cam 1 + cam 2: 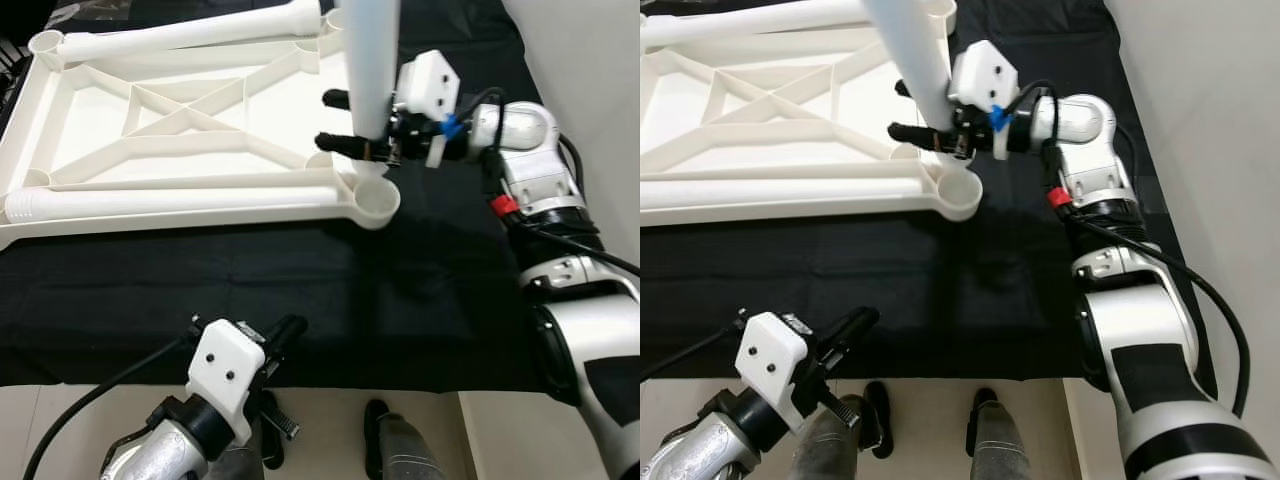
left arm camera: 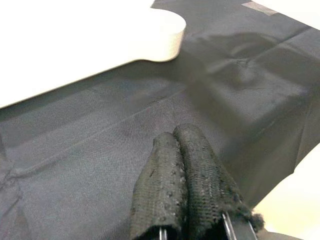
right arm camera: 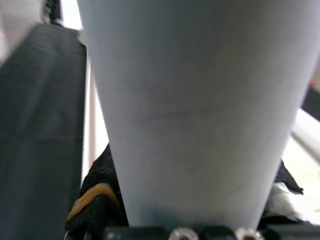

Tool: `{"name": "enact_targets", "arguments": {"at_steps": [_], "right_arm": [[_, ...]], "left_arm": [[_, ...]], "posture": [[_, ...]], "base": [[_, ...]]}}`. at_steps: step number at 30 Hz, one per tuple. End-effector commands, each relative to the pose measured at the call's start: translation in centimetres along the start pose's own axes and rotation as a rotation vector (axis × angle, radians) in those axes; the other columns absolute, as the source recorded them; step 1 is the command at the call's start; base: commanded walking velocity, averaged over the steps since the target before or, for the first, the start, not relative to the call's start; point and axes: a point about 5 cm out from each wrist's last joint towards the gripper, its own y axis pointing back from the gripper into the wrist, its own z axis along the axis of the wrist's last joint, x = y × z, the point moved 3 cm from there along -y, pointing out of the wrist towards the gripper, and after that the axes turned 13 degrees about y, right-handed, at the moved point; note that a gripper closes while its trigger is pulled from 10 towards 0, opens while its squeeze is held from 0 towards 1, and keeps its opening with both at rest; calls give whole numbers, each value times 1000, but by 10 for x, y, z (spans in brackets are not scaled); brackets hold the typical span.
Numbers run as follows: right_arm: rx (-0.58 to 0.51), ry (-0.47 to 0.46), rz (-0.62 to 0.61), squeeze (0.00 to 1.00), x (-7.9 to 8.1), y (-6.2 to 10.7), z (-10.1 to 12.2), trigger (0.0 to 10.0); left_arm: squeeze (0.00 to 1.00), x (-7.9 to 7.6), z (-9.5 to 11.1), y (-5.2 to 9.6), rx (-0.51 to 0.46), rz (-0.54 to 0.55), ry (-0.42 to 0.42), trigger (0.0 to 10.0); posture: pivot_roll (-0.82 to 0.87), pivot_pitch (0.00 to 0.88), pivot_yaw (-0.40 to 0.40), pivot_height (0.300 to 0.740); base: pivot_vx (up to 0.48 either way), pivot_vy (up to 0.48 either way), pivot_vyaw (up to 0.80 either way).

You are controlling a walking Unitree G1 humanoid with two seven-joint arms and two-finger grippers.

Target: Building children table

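Seen from the head: upturned white table top (image 1: 180, 120) lying flat on a black cloth (image 1: 300, 300), ribbed underside up, long axis running left to right, near edge parallel to the cloth's near edge, with a broad strip of bare cloth between the two. Round corner socket (image 1: 378, 200) at the top's near right corner, mouth up, with open cloth to its right and on its near side. White table leg (image 1: 370, 60) standing close to upright, long axis vertical, lower end just above that socket and gripped across by the right gripper (image 1: 352, 122), reaching in from the right. Two more legs (image 1: 190, 35) lying along the top's far and near rims. Left gripper (image 1: 275, 340) low over the cloth's near edge, well apart from the table top. From the left wrist: fingers (image 2: 182, 175) pressed together, pointing across bare cloth toward the socket corner. From the right wrist: leg close up between the black fingers (image 3: 100, 200), clamped on both sides.
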Motion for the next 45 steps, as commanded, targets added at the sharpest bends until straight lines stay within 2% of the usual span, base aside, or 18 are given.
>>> {"name": "enact_targets", "arguments": {"at_steps": [1, 4, 8, 13, 15, 16, 19, 23, 24, 25, 28, 29, 30, 31, 34, 36, 42, 45], "right_arm": [[-11, -111, 91, 0, 18, 1, -10, 10000], [-24, -126, 103, 0, 18, 2, -8, 10000], [-31, -139, 25, 0, 6, -1, -5, 10000], [-76, -191, 0, 0, 3, -2, 1, 10000], [-117, -231, -86, 0, -10, 1, 6, 10000], [-117, -231, -86, 0, -10, 1, 6, 10000], [-170, -278, -262, 0, -35, 7, 11, 10000], [-257, -325, -277, 0, -41, 13, 18, 10000], [-294, -321, -252, 0, -41, 15, 22, 10000], [-367, -296, -141, 0, -32, 20, 32, 10000], [-389, -285, -88, 0, -28, 22, 35, 10000], [-399, -279, 3, 0, -18, 25, 36, 10000], [-399, -279, 3, 0, -18, 25, 36, 10000], [-393, -284, 93, 0, -7, 27, 35, 10000], [-388, -293, 146, 0, 0, 29, 34, 10000], [-267, -278, 230, 0, 15, 24, 19, 10000], [-224, -268, 253, 0, 20, 22, 13, 10000], [-185, -270, 292, 0, 29, 12, 5, 10000]], "left_arm": [[0, 0, -7, 1, 23, 4, 4, 10000], [0, 0, -7, 1, 21, 4, 4, 10000], [0, 0, -6, -1, 14, 6, 3, 10000], [0, 0, -6, -1, 10, 7, 1, 10000], [0, 0, -6, -2, 7, 8, 0, 10000], [0, 0, -6, -2, 7, 8, 0, 10000], [0, 0, -6, -3, 5, 5, 2, 10000], [0, -1, -7, -2, 7, 0, 7, 10000], [0, -1, -8, -2, 8, -2, 9, 10000], [0, -2, -9, -2, 10, -3, 11, 10000], [0, -2, -9, -1, 10, -3, 11, 10000], [0, -3, -8, -1, 10, -4, 13, 10000], [0, -3, -8, -1, 10, -4, 13, 10000], [0, -4, -8, 0, 10, -4, 15, 10000], [0, -4, -8, 1, 10, -5, 16, 10000], [0, -5, -7, 4, 14, 0, 19, 10000], [0, -5, -7, 5, 15, 1, 20, 10000], [0, -7, -6, 9, 24, -3, 26, 10000]], "posture": [[75, 320, -12, 740], [75, 320, -12, 740], [70, 321, -18, 740], [73, 321, -21, 740], [71, 322, -21, 740], [71, 322, -21, 740], [67, 318, -19, 740], [64, 303, -17, 740], [62, 300, -16, 740], [60, 300, -15, 740], [60, 300, -15, 740], [65, 305, -18, 740], [65, 305, -18, 740], [69, 304, -18, 740], [69, 304, -18, 740], [81, 326, -7, 740], [83, 327, -6, 740], [92, 344, 0, 740]], "base": [[0, 0, 0], [0, 0, 0], [0, 0, 0], [0, 0, 0], [0, 0, 0], [0, 0, 0], [0, 0, 0], [0, 0, 0], [0, 0, 0], [0, 0, 0], [0, 0, 0], [0, 0, 0], [0, 0, 0], [0, 0, 0], [0, 0, 0], [0, 0, 0], [0, 0, 0], [0, 0, 0]]}}
